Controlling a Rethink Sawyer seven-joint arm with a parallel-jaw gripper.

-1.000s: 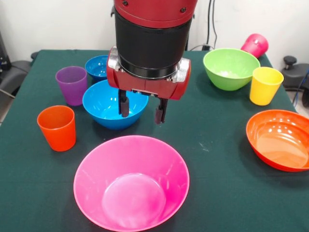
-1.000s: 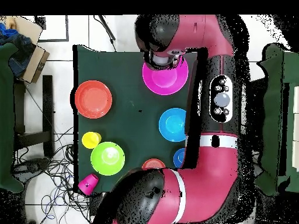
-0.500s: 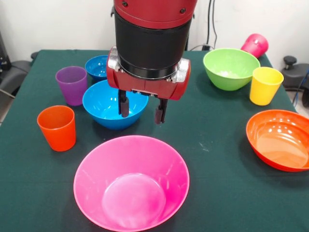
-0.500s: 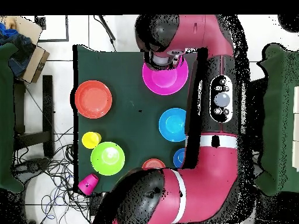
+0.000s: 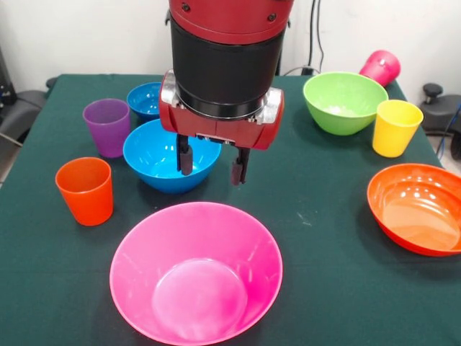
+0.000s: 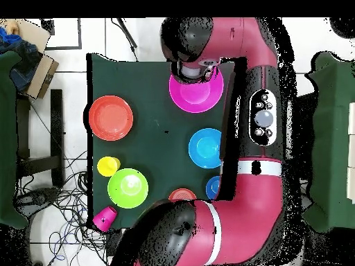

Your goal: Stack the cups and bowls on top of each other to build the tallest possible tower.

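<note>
My gripper (image 5: pixel 211 167) is open and empty. It hangs just above the far rim of the very large pink bowl (image 5: pixel 194 274), right of the medium blue bowl (image 5: pixel 160 156). The small blue bowl (image 5: pixel 144 99) and purple cup (image 5: pixel 107 127) stand behind on the left, and the orange cup (image 5: pixel 86 190) is nearer. The lime green bowl (image 5: pixel 344 101), yellow cup (image 5: pixel 395 127) and large orange bowl (image 5: pixel 416 207) are on the right. The magenta cup (image 5: pixel 380 67) lies on its side at the far right corner. A small orange bowl (image 6: pixel 182 194) shows partly under the arm in the overhead view.
The dark green tablecloth (image 5: pixel 324 238) covers the table. In the overhead view the arm (image 6: pixel 256 125) hides one long side of the table. A chair (image 5: pixel 21 104) stands off the far left corner and cables hang behind the table.
</note>
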